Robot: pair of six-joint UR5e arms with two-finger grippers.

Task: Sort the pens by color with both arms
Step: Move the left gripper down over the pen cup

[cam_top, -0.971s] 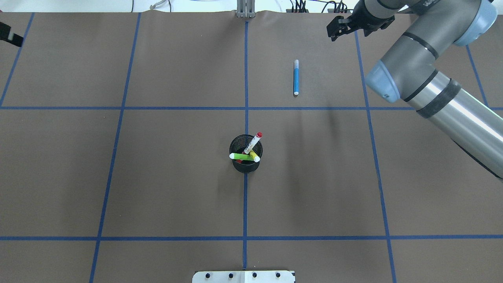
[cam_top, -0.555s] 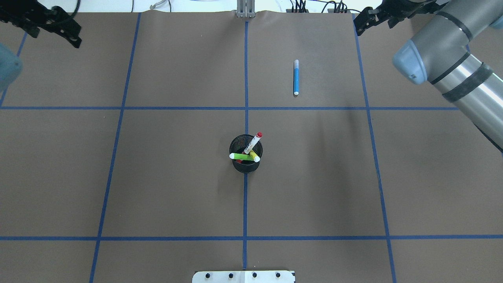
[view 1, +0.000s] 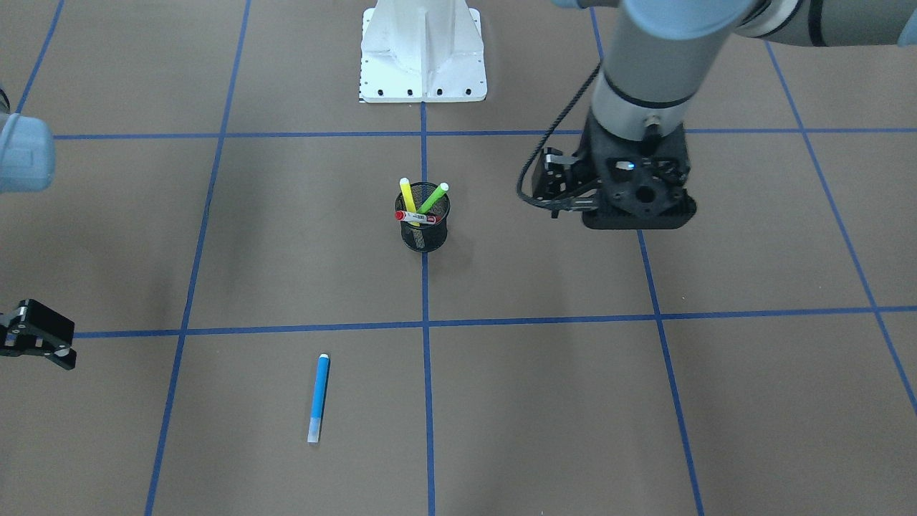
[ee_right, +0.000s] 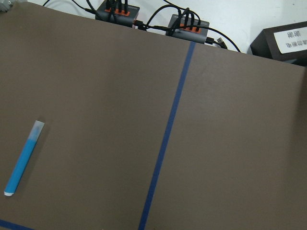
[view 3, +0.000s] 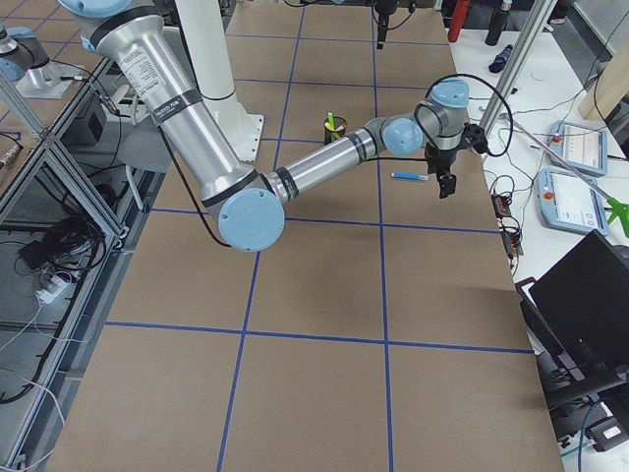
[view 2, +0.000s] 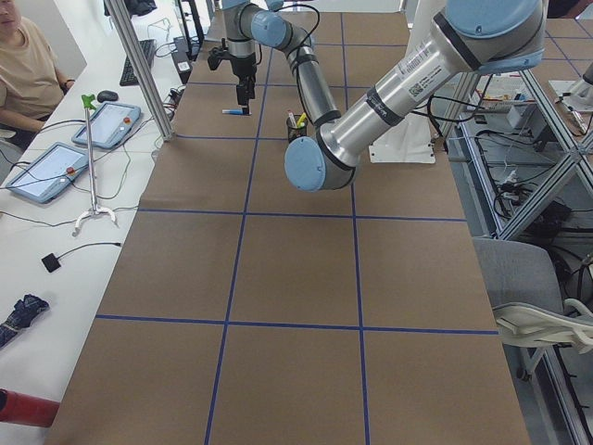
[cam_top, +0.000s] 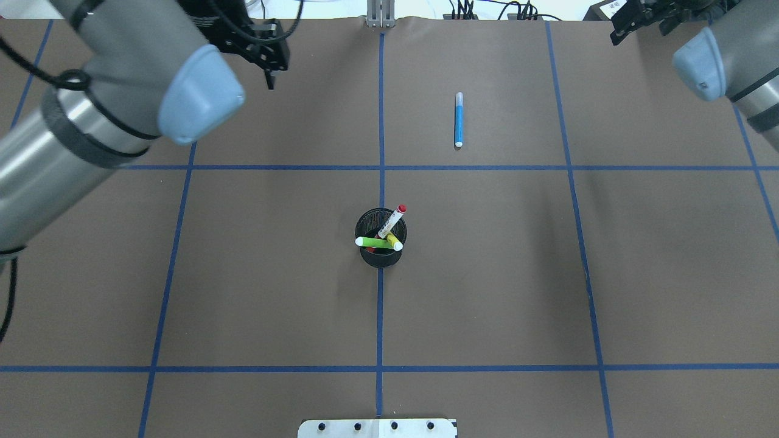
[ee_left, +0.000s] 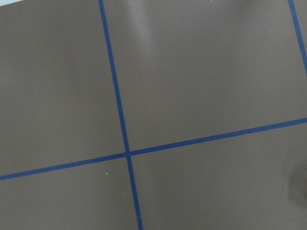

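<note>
While three of the pens stand in the black mesh cup, the blue pen lies alone on the brown table cover. It is flat and parallel to the centre tape line, in the far square just to the robot's right of that line. Its pale cap points toward the table's far edge. The cup sits upright on the same centre line, well apart from the blue pen. In it the green pen and the yellow pen lean in different directions, and the white pen with the red cap leans out over the rim.

The left gripper hangs over the far square on the robot's left, well apart from both cup and blue pen. Its wrist hides the fingers, so I cannot tell how they are set. The right gripper is at the far right edge of the table, well apart from the blue pen and touching nothing. It is cut by the frame, so its fingers cannot be judged either.
</note>
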